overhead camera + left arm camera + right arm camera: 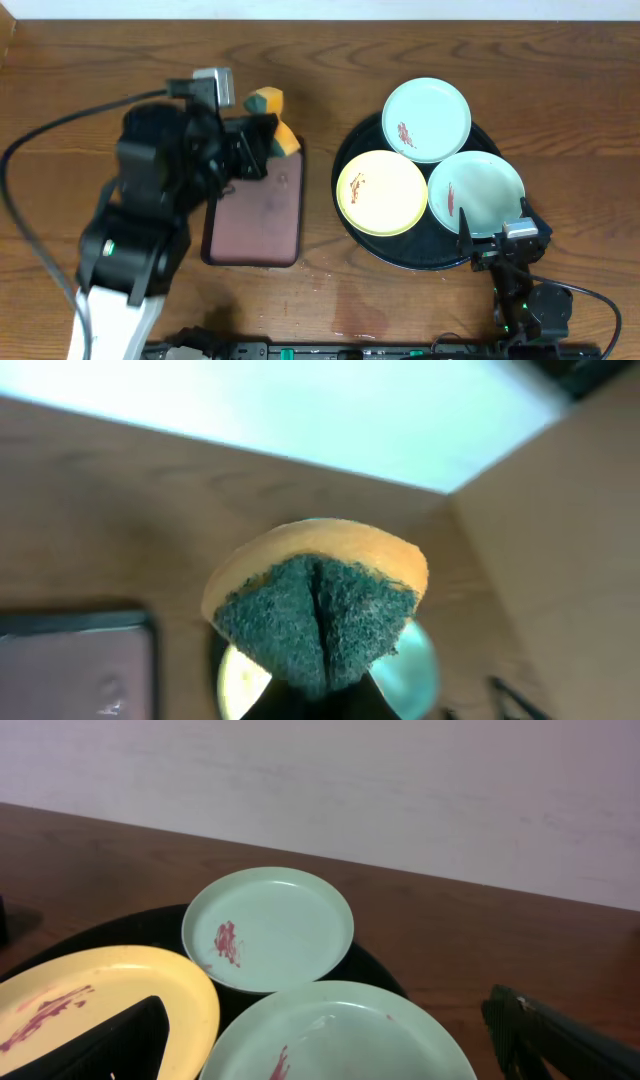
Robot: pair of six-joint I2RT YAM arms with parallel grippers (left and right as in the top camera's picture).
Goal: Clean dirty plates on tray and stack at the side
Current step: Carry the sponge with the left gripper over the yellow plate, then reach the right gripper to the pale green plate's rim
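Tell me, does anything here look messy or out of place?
Reddish smears mark the yellow plate, the near green plate and the far green plate, which also overhangs the black tray's rim. The sponge is squashed into a fold in the left gripper.

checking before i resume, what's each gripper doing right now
left gripper: closed on the sponge
right gripper: open, holding nothing
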